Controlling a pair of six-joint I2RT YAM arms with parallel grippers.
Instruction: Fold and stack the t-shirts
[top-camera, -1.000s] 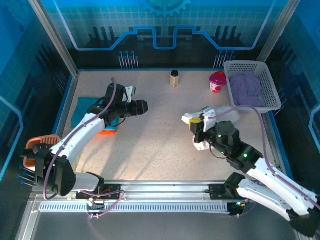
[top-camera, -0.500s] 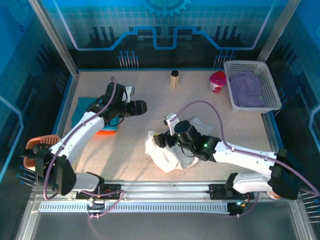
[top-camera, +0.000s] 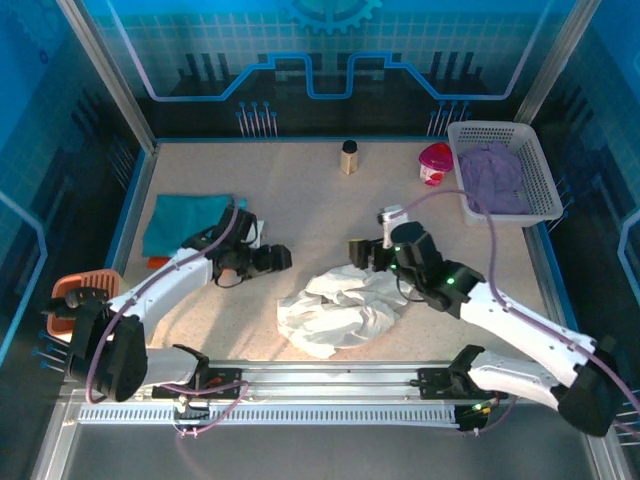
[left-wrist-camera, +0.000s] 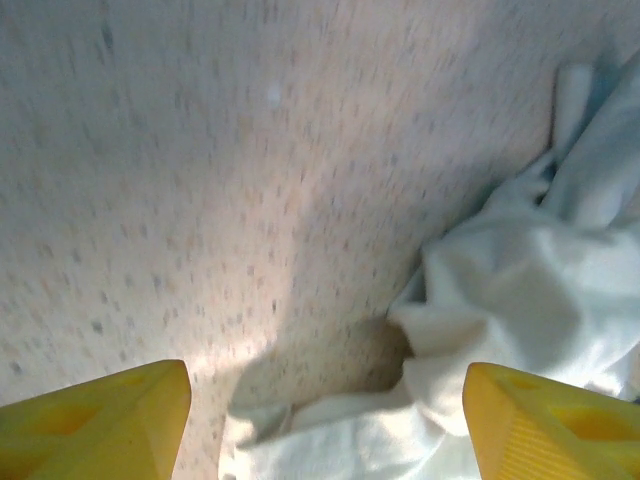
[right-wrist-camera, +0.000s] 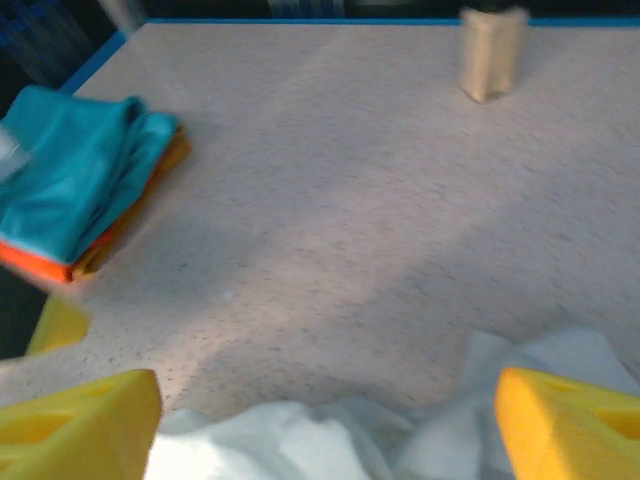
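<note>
Just below right pincer (top-camera: 362, 252): crumpled white cloth t-shirt (top-camera: 340, 310) dropped, jaws wide | left pincer (top-camera: 275, 258) part open, newly beside it | folding likely next

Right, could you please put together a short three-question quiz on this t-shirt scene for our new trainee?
1. True or false: the white t-shirt lies neatly folded.
2. What lies under the teal t-shirt? A) an orange t-shirt B) a towel C) nothing
3. What does the basket hold?
Key: 1 false, it is a crumpled heap; 2 A; 3 purple cloth.
</note>
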